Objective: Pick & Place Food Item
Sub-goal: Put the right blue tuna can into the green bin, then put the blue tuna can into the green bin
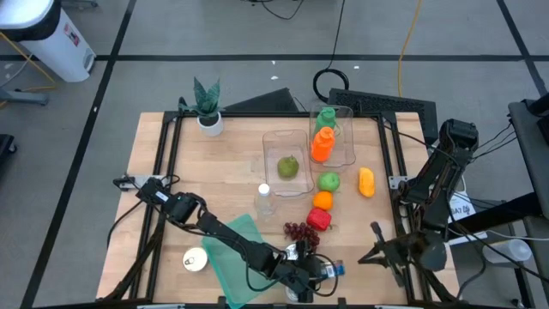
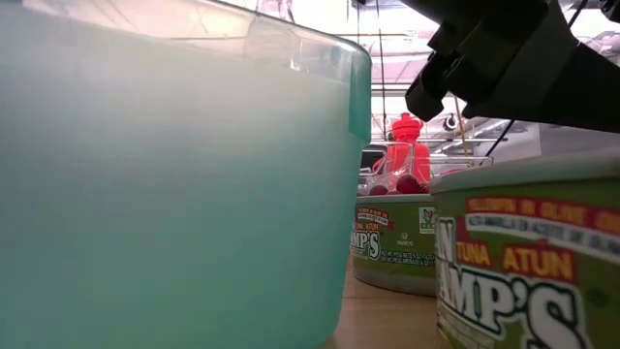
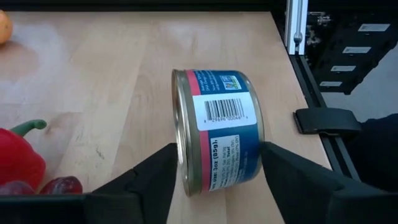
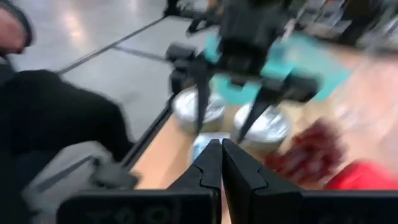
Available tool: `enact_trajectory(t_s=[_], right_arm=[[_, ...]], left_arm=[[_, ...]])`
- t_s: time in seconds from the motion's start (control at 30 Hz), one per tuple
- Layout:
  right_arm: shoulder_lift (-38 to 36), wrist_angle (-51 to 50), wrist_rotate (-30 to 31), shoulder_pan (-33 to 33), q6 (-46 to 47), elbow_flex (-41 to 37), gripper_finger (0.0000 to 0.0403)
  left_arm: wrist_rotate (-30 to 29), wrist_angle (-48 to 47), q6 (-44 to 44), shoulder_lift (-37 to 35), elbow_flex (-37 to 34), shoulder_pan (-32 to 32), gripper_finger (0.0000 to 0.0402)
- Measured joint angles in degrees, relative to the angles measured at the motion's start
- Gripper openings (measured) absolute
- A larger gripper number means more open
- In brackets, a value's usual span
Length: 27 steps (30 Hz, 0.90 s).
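Observation:
A small can with a blue and pink label (image 3: 224, 127) lies on its side near the table's near edge, its barcode facing up; the high view shows it as a blue patch (image 1: 333, 269). My left gripper (image 3: 217, 180) (image 1: 310, 268) reaches in from the table's left, with a finger on each side of the can. My right gripper (image 4: 221, 158) is shut and empty. It hovers at the table's right near corner (image 1: 377, 247), pointing at the left gripper (image 4: 249, 37). My left gripper is open around the can's two flat ends, not pinching it: one finger (image 3: 163, 174) is beside the rimmed end (image 3: 181, 155), the other (image 3: 280, 171) beside the opposite end (image 3: 258, 149). The fingers lie level, across the can. Whether the can is lifted I cannot tell.
Two green-labelled tuna cans (image 2: 397, 247) (image 2: 528, 262) and a teal tub (image 2: 174, 174) stand by the near edge. A red pepper (image 3: 18, 158), grapes (image 3: 59, 185), an orange (image 1: 322, 200), a green apple (image 1: 328, 181) and a water bottle (image 1: 264, 199) lie mid-table. Clear bins (image 1: 287, 163) (image 1: 336, 129) sit farther back.

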Motion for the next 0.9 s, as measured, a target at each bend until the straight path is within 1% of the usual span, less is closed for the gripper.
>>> enact_trajectory(t_s=[0.1, 0.23, 0.33, 0.5, 0.63, 0.77, 0.9], right_arm=[[1.9, -0.2, -3.9, 0.0, 6.3, 0.0, 0.0], [6.5, 0.3, -7.0, -0.6, 13.3, 0.0, 0.0], [11.2, 0.5, -8.4, -2.0, 17.9, 0.0, 0.0], [17.8, 0.9, -8.8, -4.7, 23.7, 0.0, 0.0], [20.8, 4.4, -13.0, -6.4, 24.2, 0.0, 0.0], [23.4, 10.9, -13.2, -7.5, 20.8, 0.0, 0.0], [24.5, 13.6, -14.7, -9.3, 18.5, 0.0, 0.0]], left_arm=[[0.0, 0.0, -0.2, 0.0, 0.0, 0.0, 0.0265], [-0.5, 0.1, -1.3, 0.0, 0.0, 0.1, 0.0286], [-0.5, 0.1, -1.3, 0.0, 0.0, 0.2, 0.0302], [-0.4, 0.3, -1.4, 0.0, 0.0, 0.3, 0.0331], [0.8, 1.7, -1.5, 0.0, 0.0, 0.3, 0.0356], [1.5, 2.8, -1.4, 0.0, 0.0, 0.3, 0.0378], [1.5, 2.7, 0.0, 0.0, 0.0, 0.3, 0.0392]])
